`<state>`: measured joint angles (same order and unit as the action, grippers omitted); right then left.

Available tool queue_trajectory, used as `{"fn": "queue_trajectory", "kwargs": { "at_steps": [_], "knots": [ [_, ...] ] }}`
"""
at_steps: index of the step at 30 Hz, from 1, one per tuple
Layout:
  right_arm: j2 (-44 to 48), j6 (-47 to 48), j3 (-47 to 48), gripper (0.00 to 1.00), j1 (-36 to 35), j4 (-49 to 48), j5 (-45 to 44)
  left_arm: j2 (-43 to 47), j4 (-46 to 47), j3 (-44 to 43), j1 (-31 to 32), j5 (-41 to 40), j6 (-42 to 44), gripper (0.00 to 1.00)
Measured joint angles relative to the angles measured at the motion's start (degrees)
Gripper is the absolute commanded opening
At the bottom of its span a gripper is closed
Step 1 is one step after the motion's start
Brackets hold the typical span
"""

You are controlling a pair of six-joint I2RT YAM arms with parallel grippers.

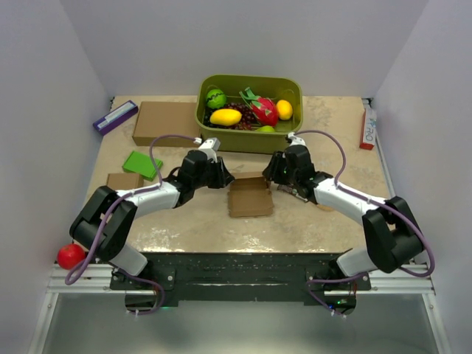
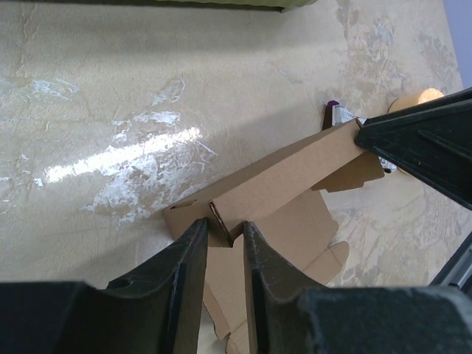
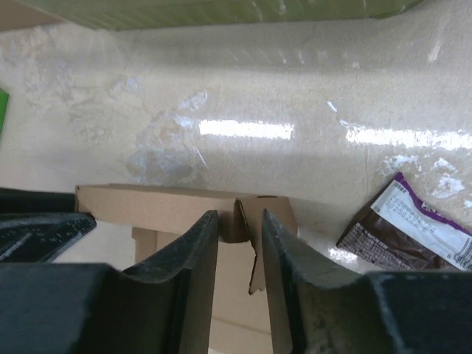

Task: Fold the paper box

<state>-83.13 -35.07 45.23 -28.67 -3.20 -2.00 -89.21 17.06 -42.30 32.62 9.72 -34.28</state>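
My left pincer is clenched on the paper box, which lies at the middle of the table, just in front of the green bin. In my left wrist view the fingers pinch the near end of a raised cardboard wall, and that wall runs slantwise away to my right pincer at its far end. The rest of the box lies flat beneath, its jagged tabs spread on the surface.

My right pincer straddles the other end of that wall. A folded tab stands between its fingers, but I cannot tell whether they press it or only flank it.

The two wrists nearly meet over the box, so the room between them is tight. The bin's front wall stands close behind both wrists. Nearer my bases the tabletop lies open. To my left sit a green block and a small brown carton, apart from the box, with a large brown carton farther back. A dark snack packet lies near my right fingers, close to the box's corner.

The table is glossy, mottled beige, throwing back bright streaks of light. White walls close it in on three sides. A red ball rests at the near left corner.
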Motion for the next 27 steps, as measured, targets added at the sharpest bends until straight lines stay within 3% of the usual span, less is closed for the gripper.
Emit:
{"fn": "queue_trajectory", "kwargs": {
  "at_steps": [2, 8, 13, 19, 27],
  "knots": [
    [0.17, 0.04, -0.26, 0.72, 0.24, 0.96, -0.15, 0.0, -0.07, -0.04, 0.0, -0.02, 0.42, 0.29],
    [3.54, -0.79, -3.19, 0.78, 3.91, 3.56, 0.02, 0.0, -0.61, -0.35, 0.0, -0.15, 0.9, 0.28],
    [6.43, -1.92, -6.38, 0.76, 6.45, 4.04, -0.13, 0.0, -0.63, -0.35, 0.0, -0.17, 0.92, 0.28],
    [6.38, -2.25, -9.62, 0.66, 6.6, 4.02, 0.11, 0.02, -0.66, -0.35, 0.0, -0.15, 0.92, 0.28],
    [5.53, 1.92, -11.87, 0.63, 5.25, -2.29, 4.83, 0.09, -0.81, -0.35, 0.0, -0.13, 0.92, 0.28]
  ]
}}
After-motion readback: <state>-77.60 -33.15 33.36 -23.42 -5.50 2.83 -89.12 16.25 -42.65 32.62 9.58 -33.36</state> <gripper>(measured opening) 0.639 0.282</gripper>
